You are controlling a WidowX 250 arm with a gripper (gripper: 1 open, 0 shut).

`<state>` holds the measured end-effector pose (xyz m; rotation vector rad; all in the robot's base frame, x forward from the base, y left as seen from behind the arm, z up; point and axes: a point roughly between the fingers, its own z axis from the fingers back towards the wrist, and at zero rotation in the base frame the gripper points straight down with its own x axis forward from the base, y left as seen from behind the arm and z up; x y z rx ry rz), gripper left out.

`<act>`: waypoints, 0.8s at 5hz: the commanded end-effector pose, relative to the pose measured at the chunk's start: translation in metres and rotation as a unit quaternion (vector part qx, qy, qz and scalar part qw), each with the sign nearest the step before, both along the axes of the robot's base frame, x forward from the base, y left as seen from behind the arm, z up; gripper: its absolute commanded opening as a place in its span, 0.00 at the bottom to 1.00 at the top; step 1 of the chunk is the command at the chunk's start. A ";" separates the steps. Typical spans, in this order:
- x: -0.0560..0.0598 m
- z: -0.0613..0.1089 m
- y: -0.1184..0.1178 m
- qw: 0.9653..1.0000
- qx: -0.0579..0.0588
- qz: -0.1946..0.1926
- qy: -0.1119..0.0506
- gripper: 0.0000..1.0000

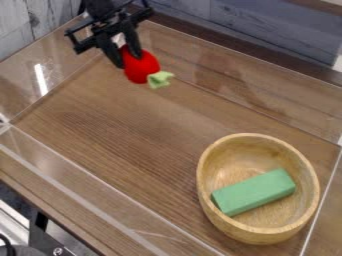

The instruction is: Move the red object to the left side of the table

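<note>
The red object, a small red toy fruit with a light green stem end, hangs just above the brown wood-grain table near its far left part. My black gripper comes down from the top edge and is shut on the fruit's upper side. The green stem end sticks out to the right of the fingers. The arm above the gripper is cut off by the frame.
A round light wooden bowl stands at the front right with a green rectangular block lying in it. Low clear acrylic walls border the table, with a clear bracket at the far left corner.
</note>
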<state>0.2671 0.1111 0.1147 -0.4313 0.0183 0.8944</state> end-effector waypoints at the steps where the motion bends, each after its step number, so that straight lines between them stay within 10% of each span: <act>1: 0.006 0.000 0.031 0.998 0.027 -0.042 -0.026 0.00; 4: -0.004 -0.043 0.061 0.998 0.044 -0.047 -0.021 0.00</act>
